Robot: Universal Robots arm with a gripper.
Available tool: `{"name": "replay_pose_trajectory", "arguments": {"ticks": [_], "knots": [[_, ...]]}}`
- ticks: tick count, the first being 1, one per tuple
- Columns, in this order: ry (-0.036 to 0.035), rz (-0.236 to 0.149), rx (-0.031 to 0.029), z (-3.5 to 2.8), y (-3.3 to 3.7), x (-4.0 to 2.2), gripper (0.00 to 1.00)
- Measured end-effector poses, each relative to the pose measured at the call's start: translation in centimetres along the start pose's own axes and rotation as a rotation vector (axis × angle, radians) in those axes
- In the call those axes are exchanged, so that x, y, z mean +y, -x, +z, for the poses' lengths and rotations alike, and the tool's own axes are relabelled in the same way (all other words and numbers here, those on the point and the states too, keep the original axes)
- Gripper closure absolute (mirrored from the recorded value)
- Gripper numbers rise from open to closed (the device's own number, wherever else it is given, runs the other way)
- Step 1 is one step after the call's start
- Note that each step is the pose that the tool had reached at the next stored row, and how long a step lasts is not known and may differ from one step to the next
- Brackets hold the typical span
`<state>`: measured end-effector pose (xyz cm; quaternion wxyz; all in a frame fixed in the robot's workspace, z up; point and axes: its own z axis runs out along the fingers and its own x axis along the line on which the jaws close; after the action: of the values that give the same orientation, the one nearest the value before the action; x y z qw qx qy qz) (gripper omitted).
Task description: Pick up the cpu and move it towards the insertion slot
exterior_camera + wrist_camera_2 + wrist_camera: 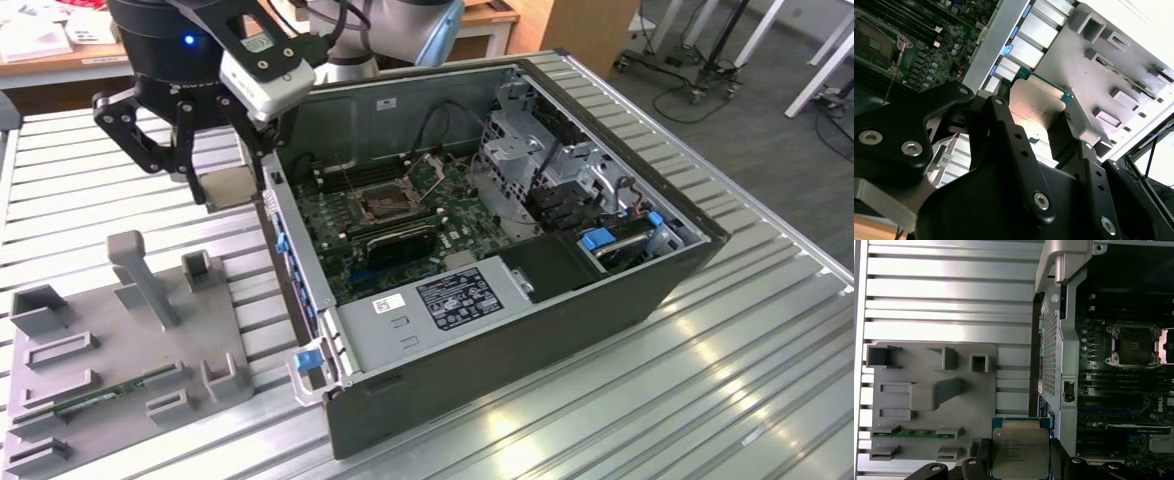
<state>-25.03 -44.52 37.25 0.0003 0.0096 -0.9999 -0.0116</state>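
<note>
My gripper [227, 188] is shut on the cpu [230, 186], a flat square chip with a silvery top, and holds it in the air just outside the open computer case, on the exterior view's left. In both wrist views the black fingers clamp two opposite edges of the cpu [1020, 447] [1036, 107]. The insertion slot [387, 205] is the silver-framed square socket on the green motherboard inside the case. It also appears in both wrist views [1133, 345] [874, 45], some way from the chip.
The case's metal side wall [283, 240] stands between the gripper and the motherboard. A grey tray [120, 330] with recesses and upright posts lies on the slatted table, holding a green memory stick [100, 398]. A power supply [454, 300] and drive cages [561, 180] fill the case's other parts.
</note>
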Motion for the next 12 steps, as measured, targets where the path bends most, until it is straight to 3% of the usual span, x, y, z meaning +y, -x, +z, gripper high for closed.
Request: {"name": "replay_pose_trajectory", "arguments": {"ticks": [12], "knots": [[0.0000,0.000,0.0000,0.00,2.12,-0.04,0.45]]}}
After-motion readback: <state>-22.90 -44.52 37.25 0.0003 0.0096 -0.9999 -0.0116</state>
